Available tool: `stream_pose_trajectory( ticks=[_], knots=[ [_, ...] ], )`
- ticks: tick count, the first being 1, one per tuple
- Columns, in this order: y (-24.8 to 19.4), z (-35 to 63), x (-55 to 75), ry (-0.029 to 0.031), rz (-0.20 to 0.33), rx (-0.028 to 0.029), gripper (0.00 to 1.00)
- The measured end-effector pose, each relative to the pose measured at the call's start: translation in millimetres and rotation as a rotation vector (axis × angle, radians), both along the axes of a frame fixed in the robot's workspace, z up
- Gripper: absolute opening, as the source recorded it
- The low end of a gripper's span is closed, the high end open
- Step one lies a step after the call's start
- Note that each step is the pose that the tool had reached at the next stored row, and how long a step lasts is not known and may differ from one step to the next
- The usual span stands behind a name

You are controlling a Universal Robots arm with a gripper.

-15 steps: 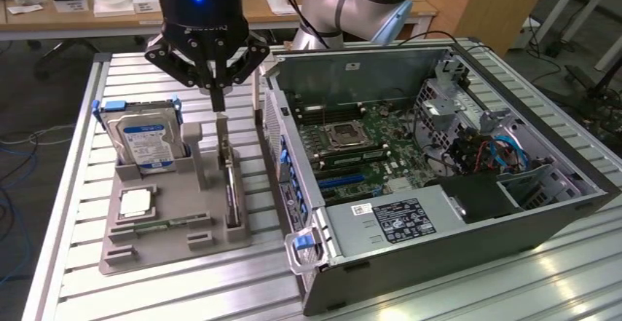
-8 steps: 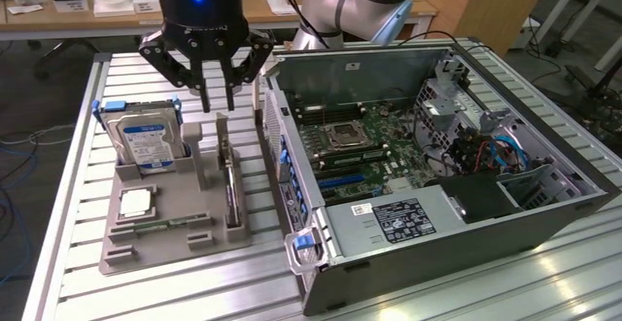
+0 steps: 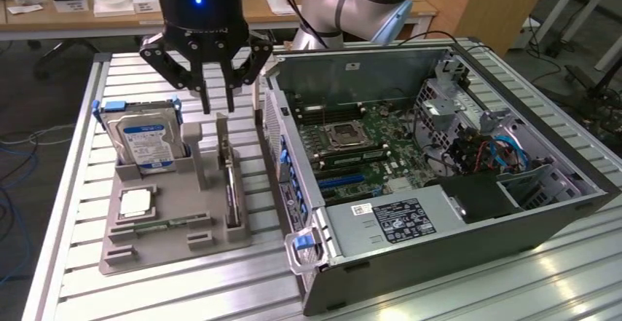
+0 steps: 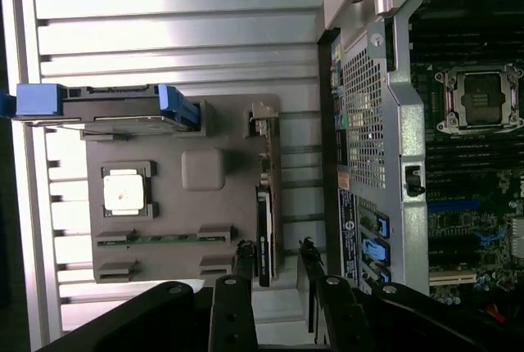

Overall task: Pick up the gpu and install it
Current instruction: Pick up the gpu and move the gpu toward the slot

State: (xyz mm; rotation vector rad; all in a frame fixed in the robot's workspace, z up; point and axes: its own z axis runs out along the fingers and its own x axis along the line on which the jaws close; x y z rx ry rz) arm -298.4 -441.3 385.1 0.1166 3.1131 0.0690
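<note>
The gpu (image 3: 230, 183) — a thin green card with a black cooler — stands on edge in a slot of the grey plastic holder tray (image 3: 165, 252), on the tray's side toward the exterior view's right. I judge this leaves its upper edge free for a pinch from above. The open black computer case (image 3: 544, 219) lies just beside it on the ribbed metal tabletop (image 3: 78, 277).

The black gripper hangs over the card's far end. The jaws point straight down — partly open, holding nothing, with fingertips (image 4: 244, 255) on either side of the card's line.
</note>
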Motion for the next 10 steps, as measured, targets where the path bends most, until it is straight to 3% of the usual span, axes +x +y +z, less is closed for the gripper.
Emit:
stream_pose_trajectory(
  ticks=[10],
  knots=[
    [0.0,-8.7,0.0,-0.0001,0.000,0.0001,0.36]
  ],
)
